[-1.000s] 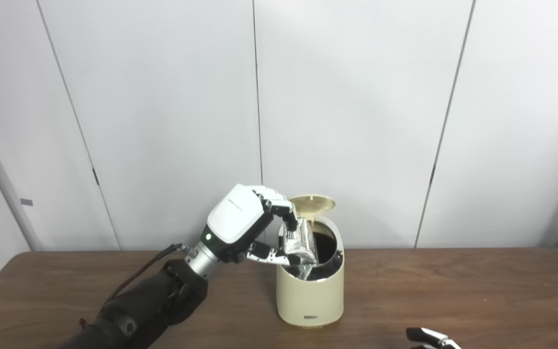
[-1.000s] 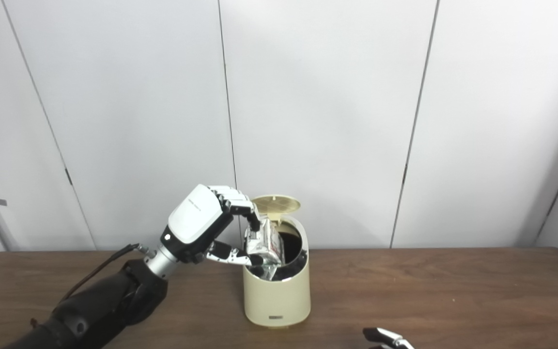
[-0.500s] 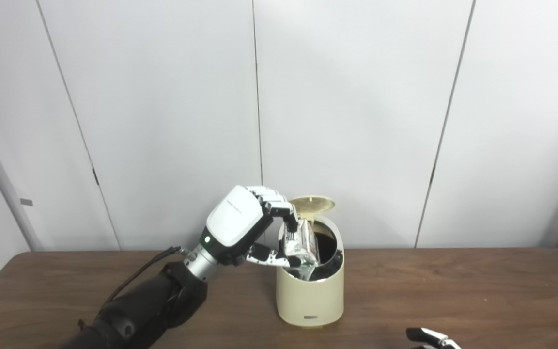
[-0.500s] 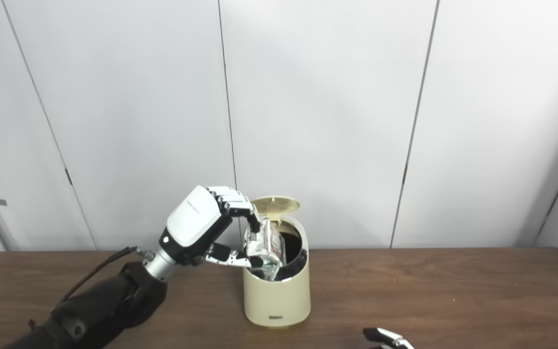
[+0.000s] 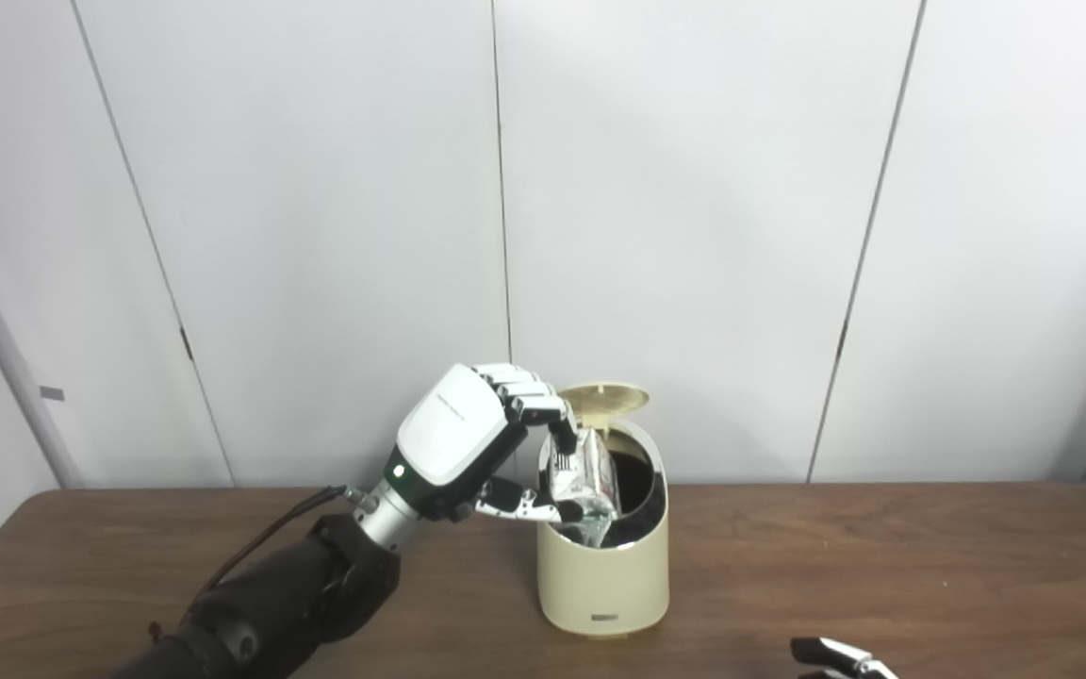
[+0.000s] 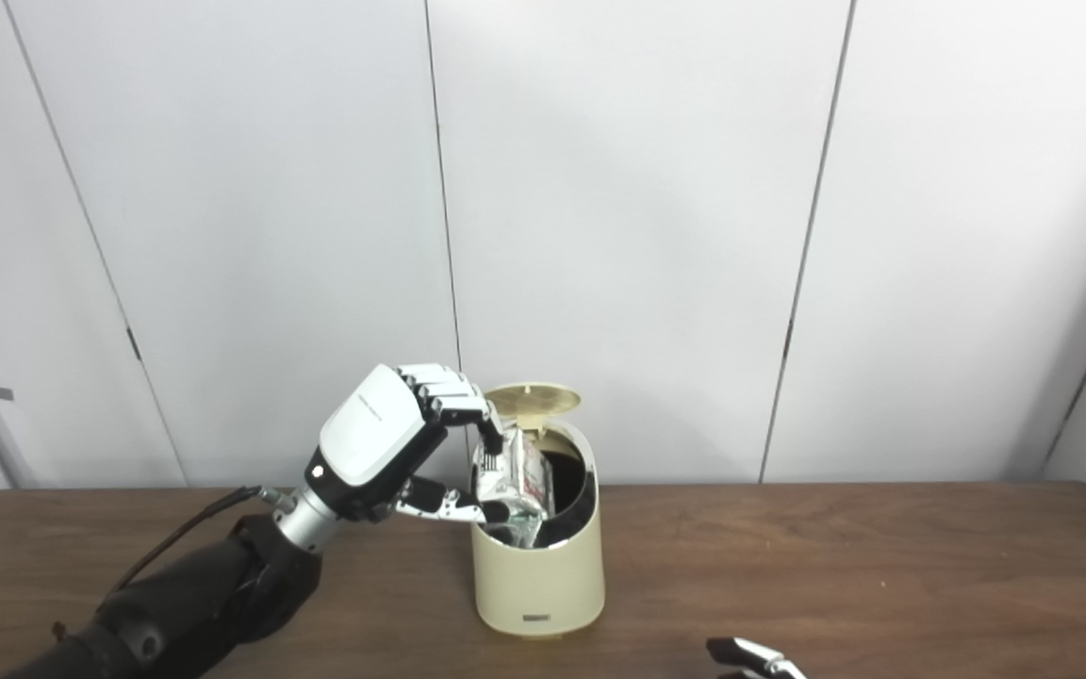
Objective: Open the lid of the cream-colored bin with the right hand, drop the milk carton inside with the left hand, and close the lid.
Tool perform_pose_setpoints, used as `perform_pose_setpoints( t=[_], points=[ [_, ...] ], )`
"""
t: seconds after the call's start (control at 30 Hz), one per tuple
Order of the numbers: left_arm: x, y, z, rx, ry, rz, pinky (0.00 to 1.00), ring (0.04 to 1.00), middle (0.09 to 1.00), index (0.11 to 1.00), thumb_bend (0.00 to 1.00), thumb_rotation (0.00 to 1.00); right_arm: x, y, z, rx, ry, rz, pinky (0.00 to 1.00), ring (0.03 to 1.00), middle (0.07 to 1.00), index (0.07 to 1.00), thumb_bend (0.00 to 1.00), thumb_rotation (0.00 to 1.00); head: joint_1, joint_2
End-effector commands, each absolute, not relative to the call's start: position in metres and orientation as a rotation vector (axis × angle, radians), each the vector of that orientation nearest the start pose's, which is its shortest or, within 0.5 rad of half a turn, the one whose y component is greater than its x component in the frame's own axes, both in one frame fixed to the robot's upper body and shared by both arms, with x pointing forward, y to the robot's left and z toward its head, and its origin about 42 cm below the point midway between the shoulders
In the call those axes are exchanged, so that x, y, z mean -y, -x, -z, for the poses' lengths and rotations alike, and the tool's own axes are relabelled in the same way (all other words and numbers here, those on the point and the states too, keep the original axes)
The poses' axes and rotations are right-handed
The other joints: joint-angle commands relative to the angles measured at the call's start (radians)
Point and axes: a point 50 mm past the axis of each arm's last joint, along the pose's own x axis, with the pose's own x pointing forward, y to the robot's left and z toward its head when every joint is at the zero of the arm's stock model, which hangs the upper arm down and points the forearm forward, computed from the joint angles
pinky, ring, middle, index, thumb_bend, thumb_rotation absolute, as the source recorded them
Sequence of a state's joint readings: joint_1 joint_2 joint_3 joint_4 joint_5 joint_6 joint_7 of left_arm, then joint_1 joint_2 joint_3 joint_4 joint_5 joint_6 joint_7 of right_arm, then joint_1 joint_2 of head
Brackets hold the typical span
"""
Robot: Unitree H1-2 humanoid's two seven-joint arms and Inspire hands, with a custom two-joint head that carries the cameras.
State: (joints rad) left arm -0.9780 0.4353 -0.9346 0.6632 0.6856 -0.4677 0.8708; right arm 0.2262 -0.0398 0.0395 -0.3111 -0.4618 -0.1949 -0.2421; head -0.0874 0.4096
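One left hand (image 5: 453, 443) fingers (image 5: 534, 407) grip milk carton (image 5: 583, 477) over bin (image 5: 604, 575)

The robot's white-and-black left hand (image 5: 468, 443) grips a crumpled white milk carton (image 5: 583, 481), holding it tilted in the mouth of the cream-colored plastic bin (image 5: 604, 571). The bin's round cream lid (image 5: 607, 396) stands raised at the back. On the dark brown wooden table (image 5: 882, 556), only the fingertips of the right hand (image 5: 840, 655) show at the bottom edge.

Dark wood-grain table (image 5: 882, 556) spans frame width, set vs. wall of pale gray panels (image 5: 694, 236) w/ thin vertical seams; small dark fittings on two seams; lighting even, soft, no hard shadows.
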Motion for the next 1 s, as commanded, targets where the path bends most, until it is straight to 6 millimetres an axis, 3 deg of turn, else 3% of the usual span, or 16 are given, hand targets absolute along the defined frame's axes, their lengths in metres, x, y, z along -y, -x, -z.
perform_pose_setpoints(
  t=[0.0, 0.03, 0.07, 0.13, 0.2, 0.23, 0.3, 0.37, 0.43, 0.53, 0.57, 0.6, 0.67, 0.77, 0.87, 0.97],
  points=[
    [-0.1654, -0.4971, -0.3047, 1.305, -1.080, 0.177, 0.71, 0.916, 0.943, 0.813, 1.00, 0.43, 0.2237, -0.1658, -0.1332, 0.261, 0.447, 0.238, 0.49, 0.641, 0.708, 0.694, 0.26, 0.09, 0.001, 0.001],
    [-0.1651, -0.4973, -0.3040, 1.300, -1.077, 0.177, 0.71, 0.896, 0.933, 0.884, 1.00, 0.42, 0.2236, -0.1658, -0.1332, 0.261, 0.447, 0.238, 0.49, 0.639, 0.710, 0.695, 0.26, 0.10, 0.001, 0.001],
    [-0.1648, -0.4974, -0.3037, 1.295, -1.074, 0.179, 0.72, 0.836, 0.853, 0.953, 1.00, 0.41, 0.2234, -0.1659, -0.1333, 0.261, 0.447, 0.239, 0.49, 0.640, 0.710, 0.695, 0.26, 0.10, 0.000, 0.000],
    [-0.1645, -0.4972, -0.3037, 1.281, -1.071, 0.184, 0.74, 0.777, 0.727, 0.988, 1.00, 0.39, 0.2233, -0.1662, -0.1331, 0.263, 0.444, 0.240, 0.49, 0.639, 0.711, 0.694, 0.25, 0.10, 0.000, 0.000],
    [-0.1647, -0.4971, -0.3037, 1.288, -1.089, 0.186, 0.77, 0.744, 0.678, 0.998, 1.00, 0.39, 0.2235, -0.1664, -0.1324, 0.264, 0.441, 0.239, 0.48, 0.636, 0.710, 0.693, 0.26, 0.11, 0.000, 0.000],
    [-0.1646, -0.4968, -0.3036, 1.301, -1.100, 0.184, 0.76, 0.743, 0.698, 0.974, 1.00, 0.40, 0.2236, -0.1663, -0.1322, 0.263, 0.440, 0.237, 0.48, 0.637, 0.712, 0.694, 0.25, 0.11, 0.000, 0.000],
    [-0.1636, -0.4964, -0.3027, 1.325, -1.114, 0.180, 0.73, 0.779, 0.786, 0.799, 0.93, 0.40, 0.2236, -0.1658, -0.1325, 0.260, 0.440, 0.235, 0.49, 0.641, 0.714, 0.697, 0.25, 0.13, 0.000, 0.000],
    [-0.1622, -0.4970, -0.3015, 1.351, -1.121, 0.163, 0.71, 0.795, 0.809, 0.736, 0.76, 0.36, 0.2235, -0.1657, -0.1326, 0.255, 0.439, 0.232, 0.50, 0.648, 0.715, 0.700, 0.25, 0.15, 0.002, -0.002],
    [-0.1603, -0.4981, -0.3019, 1.382, -1.118, 0.136, 0.68, 0.752, 0.737, 0.695, 0.49, 0.28, 0.2231, -0.1661, -0.1329, 0.253, 0.439, 0.233, 0.51, 0.657, 0.717, 0.702, 0.25, 0.16, 0.002, -0.002],
    [-0.1586, -0.4998, -0.3027, 1.408, -1.111, 0.108, 0.64, 0.660, 0.633, 0.634, 0.38, 0.17, 0.2224, -0.1670, -0.1333, 0.260, 0.443, 0.235, 0.50, 0.647, 0.712, 0.699, 0.25, 0.13, 0.002, -0.002],
    [-0.1585, -0.5003, -0.3025, 1.414, -1.111, 0.102, 0.63, 0.648, 0.620, 0.624, 0.39, 0.15, 0.2222, -0.1671, -0.1336, 0.258, 0.444, 0.235, 0.50, 0.646, 0.712, 0.699, 0.25, 0.12, 0.001, -0.002],
    [-0.1585, -0.5006, -0.3022, 1.418, -1.110, 0.098, 0.63, 0.629, 0.595, 0.617, 0.46, 0.05, 0.2221, -0.1673, -0.1337, 0.260, 0.445, 0.234, 0.49, 0.640, 0.714, 0.700, 0.24, 0.11, 0.001, -0.002],
    [-0.1584, -0.5005, -0.3016, 1.422, -1.105, 0.097, 0.63, 0.625, 0.586, 0.630, 0.52, 0.02, 0.2220, -0.1673, -0.1337, 0.260, 0.444, 0.236, 0.48, 0.633, 0.712, 0.697, 0.25, 0.09, 0.001, -0.002],
    [-0.1580, -0.4995, -0.3006, 1.415, -1.108, 0.114, 0.65, 0.642, 0.627, 0.742, 0.66, 0.00, 0.2221, -0.1672, -0.1334, 0.264, 0.444, 0.235, 0.47, 0.628, 0.714, 0.699, 0.25, 0.07, 0.001, 0.000],
    [-0.1574, -0.4994, -0.3004, 1.415, -1.115, 0.126, 0.65, 0.661, 0.684, 0.891, 0.81, 0.04, 0.2223, -0.1670, -0.1333, 0.265, 0.447, 0.236, 0.48, 0.635, 0.712, 0.697, 0.25, 0.06, 0.002, 0.000],
    [-0.1567, -0.4990, -0.3002, 1.398, -1.122, 0.141, 0.65, 0.701, 0.768, 0.931, 0.90, 0.14, 0.2222, -0.1663, -0.1336, 0.259, 0.445, 0.234, 0.50, 0.646, 0.714, 0.699, 0.25, 0.07, 0.002, 0.000]
  ],
)
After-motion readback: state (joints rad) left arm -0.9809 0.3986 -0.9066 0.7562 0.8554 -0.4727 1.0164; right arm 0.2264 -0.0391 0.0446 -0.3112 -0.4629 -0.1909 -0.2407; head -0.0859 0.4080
